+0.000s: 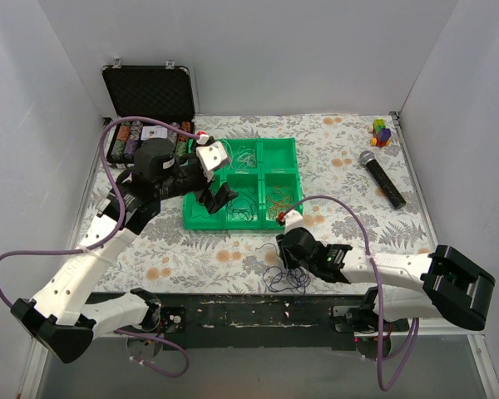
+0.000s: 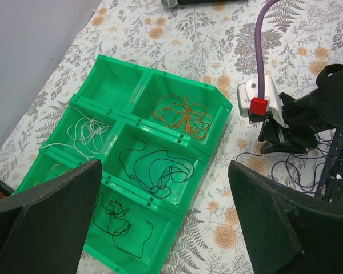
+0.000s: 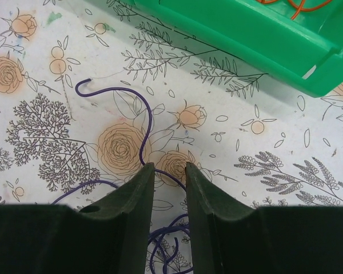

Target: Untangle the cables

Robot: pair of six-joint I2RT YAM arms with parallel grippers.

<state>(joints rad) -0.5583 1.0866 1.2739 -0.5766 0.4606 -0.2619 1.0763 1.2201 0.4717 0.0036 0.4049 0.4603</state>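
Fingers (image 3: 131,200) of the right gripper (image 3: 170,171) are standing narrowly apart astride a strand of the purple cables (image 1: 284,278), seemingly not clamping it. That tangle is lying on the table (image 1: 358,174), at five o'clock from the green tray (image 3: 246,45). Orange cables (image 2: 183,117), white cables (image 2: 83,134) and dark cables (image 2: 154,165) are already sitting sorted in separate compartments. The left gripper (image 2: 164,165) is hanging wide open, empty.

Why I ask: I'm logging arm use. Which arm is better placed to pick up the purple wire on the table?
Right, likely. The right pincer is low over the purple wire, a strand running between its open fingers. The left pincer hangs wide open above the green tray, away from that wire.
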